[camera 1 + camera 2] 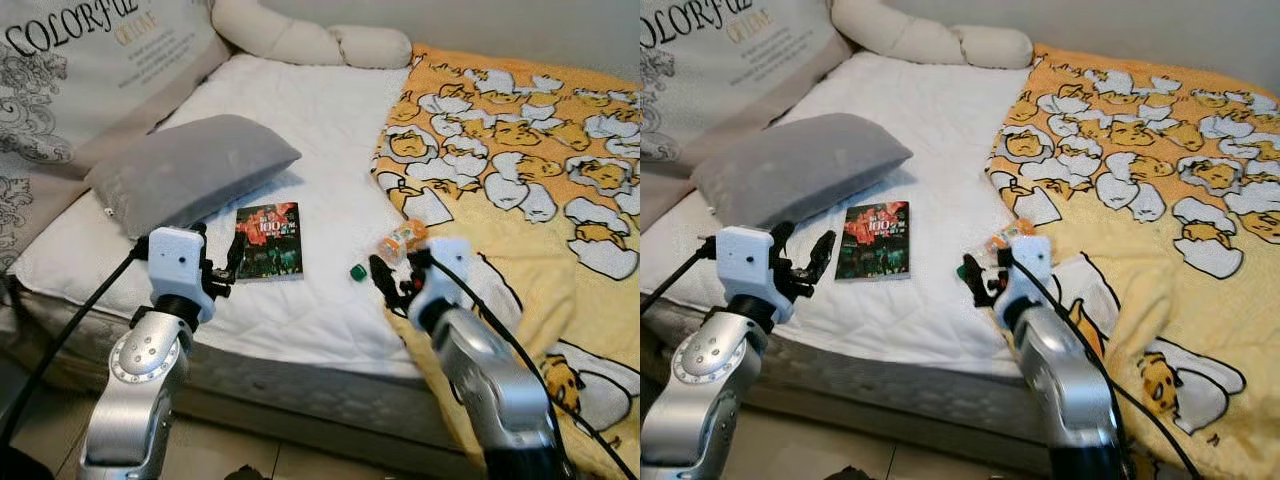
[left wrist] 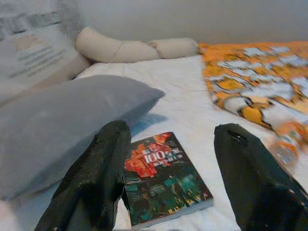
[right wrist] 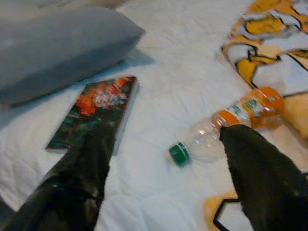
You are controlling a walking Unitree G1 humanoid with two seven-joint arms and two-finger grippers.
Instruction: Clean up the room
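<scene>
Nothing tidied yet. My left gripper (image 2: 166, 180) is spread wide, empty, the book (image 2: 163, 177) just ahead. My right gripper (image 3: 168, 180) gapes empty, the bottle (image 3: 226, 124) lying just beyond its fingertips.

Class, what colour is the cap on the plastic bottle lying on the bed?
Green; the bottle cap shows best in the right wrist view.

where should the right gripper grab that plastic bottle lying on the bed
Probably across the clear middle of the bottle, coming down from above. It lies flat on the mattress, green cap toward the book, and the open right gripper has yet to reach it.
</scene>
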